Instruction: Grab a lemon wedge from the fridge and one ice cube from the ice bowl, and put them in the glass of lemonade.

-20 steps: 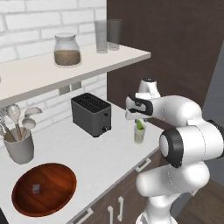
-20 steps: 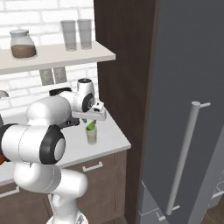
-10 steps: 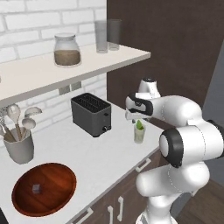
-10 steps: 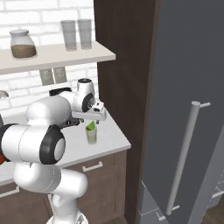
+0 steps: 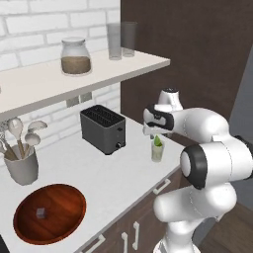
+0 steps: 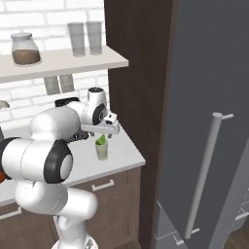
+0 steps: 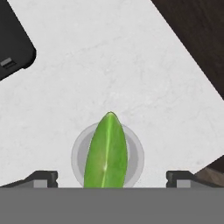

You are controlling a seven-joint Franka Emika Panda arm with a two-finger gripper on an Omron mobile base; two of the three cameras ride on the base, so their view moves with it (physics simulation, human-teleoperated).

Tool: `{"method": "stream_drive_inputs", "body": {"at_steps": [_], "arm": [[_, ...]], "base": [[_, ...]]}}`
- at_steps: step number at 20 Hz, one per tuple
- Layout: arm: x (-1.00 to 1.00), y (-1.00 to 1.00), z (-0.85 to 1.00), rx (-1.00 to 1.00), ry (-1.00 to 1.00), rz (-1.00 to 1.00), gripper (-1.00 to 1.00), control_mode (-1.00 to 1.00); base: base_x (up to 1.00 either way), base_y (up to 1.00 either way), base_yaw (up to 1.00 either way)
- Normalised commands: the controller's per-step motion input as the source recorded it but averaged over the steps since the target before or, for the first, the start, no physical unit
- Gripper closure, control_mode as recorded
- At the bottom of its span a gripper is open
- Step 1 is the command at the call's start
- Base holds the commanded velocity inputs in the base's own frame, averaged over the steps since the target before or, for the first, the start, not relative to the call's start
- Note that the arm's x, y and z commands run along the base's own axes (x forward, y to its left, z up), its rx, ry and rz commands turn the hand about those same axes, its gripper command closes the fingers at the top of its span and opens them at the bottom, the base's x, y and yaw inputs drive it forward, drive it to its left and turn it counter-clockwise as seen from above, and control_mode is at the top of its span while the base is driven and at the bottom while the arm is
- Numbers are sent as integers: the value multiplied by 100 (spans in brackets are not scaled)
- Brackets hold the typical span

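The glass of lemonade (image 5: pixel 157 153) (image 6: pixel 101 151) stands near the counter's right end. The green-yellow lemon wedge (image 5: pixel 157 142) (image 6: pixel 101 141) stands upright in it, its tip above the rim. My gripper (image 5: pixel 153 131) (image 6: pixel 100 132) hovers just above the glass, open and holding nothing. In the hand view the lemon wedge (image 7: pixel 106 153) sits inside the glass rim (image 7: pixel 77 153), with my fingertips (image 7: pixel 43 177) spread wide on either side and apart from it. The ice bowl (image 5: pixel 66 207) lies at the counter's front left with one ice cube (image 5: pixel 41 212) in it. The grey fridge (image 6: pixel 209 121) stands to the right.
A dark toaster (image 5: pixel 103 129) (image 7: pixel 11 43) stands left of the glass. A grey utensil cup (image 5: pixel 21 167) is behind the bowl. The shelf (image 5: pixel 84 74) above carries a jar (image 5: pixel 75 57) and two tall glasses (image 5: pixel 122 39). A dark cabinet (image 6: pixel 136 73) borders the counter's right end.
My jaws have spread wide over the last second. The wedge stands in the glass and the arm has barely moved.
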Motion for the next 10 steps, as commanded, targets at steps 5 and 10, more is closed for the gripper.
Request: {"method": "stream_drive_inputs", "body": {"at_steps": [5, 10], "arm": [[-63, -2, 13, 1, -4, 0, -100, -100], [-89, 2, 80, -3, 0, 1, -100, -100]], "base": [[0, 0, 0], [0, 0, 0]]}}
